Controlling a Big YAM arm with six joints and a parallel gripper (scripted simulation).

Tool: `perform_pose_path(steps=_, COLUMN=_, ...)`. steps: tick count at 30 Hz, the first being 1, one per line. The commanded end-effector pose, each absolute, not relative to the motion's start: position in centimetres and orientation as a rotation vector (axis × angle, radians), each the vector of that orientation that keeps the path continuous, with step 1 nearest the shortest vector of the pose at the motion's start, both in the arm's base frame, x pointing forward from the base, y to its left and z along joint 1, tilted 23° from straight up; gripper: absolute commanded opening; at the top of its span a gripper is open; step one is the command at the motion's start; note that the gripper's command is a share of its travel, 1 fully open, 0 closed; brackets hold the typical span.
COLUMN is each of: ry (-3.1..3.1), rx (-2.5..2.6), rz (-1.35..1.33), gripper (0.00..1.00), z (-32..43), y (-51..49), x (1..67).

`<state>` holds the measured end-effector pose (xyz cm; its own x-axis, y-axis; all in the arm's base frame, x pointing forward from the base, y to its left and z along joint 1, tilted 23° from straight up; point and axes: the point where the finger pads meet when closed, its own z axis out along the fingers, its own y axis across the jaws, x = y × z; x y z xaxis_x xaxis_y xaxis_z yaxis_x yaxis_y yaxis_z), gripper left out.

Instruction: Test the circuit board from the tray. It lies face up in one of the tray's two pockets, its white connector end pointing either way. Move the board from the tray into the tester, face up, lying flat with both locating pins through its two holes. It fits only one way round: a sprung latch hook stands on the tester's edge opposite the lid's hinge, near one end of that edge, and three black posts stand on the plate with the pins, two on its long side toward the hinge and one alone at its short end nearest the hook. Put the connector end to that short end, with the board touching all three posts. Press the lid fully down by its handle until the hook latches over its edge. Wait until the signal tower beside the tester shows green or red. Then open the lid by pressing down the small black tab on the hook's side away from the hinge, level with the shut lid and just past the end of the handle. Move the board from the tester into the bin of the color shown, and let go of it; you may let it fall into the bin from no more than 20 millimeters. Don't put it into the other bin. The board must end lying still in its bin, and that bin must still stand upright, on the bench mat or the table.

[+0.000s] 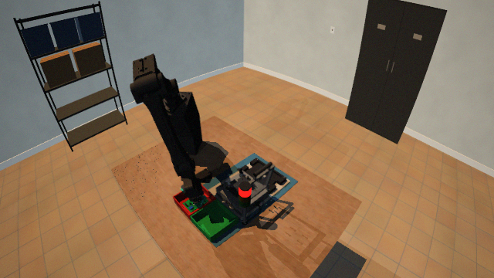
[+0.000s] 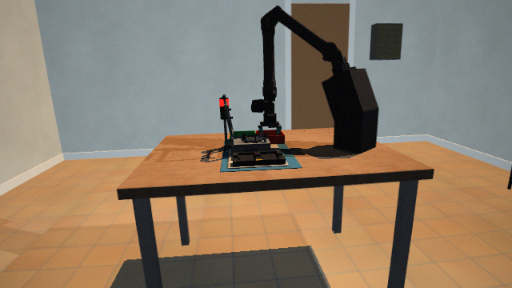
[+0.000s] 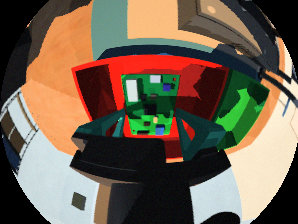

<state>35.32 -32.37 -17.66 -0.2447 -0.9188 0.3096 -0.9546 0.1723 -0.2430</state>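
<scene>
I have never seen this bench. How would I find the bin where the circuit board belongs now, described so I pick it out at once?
On the wooden table, look at the blue bench mat, beside the dark tester with the red-lit signal tower. Two open plastic bins stand there touching; the pincer hangs open over one. That one is the red bin, holding the green circuit board; its neighbour, the green bin, holds none.
</scene>
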Motion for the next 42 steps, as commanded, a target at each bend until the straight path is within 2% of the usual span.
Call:
perform_pose_path(steps=1, ry=-2.338, rx=1.865, rz=0.606, gripper=0.92, z=-17.67, y=-32.98, x=35.04)
perform_pose_path(steps=42, ry=-2.339, rx=1.862, rz=0.617, gripper=0.92, z=-17.03, y=-33.06, x=35.15)
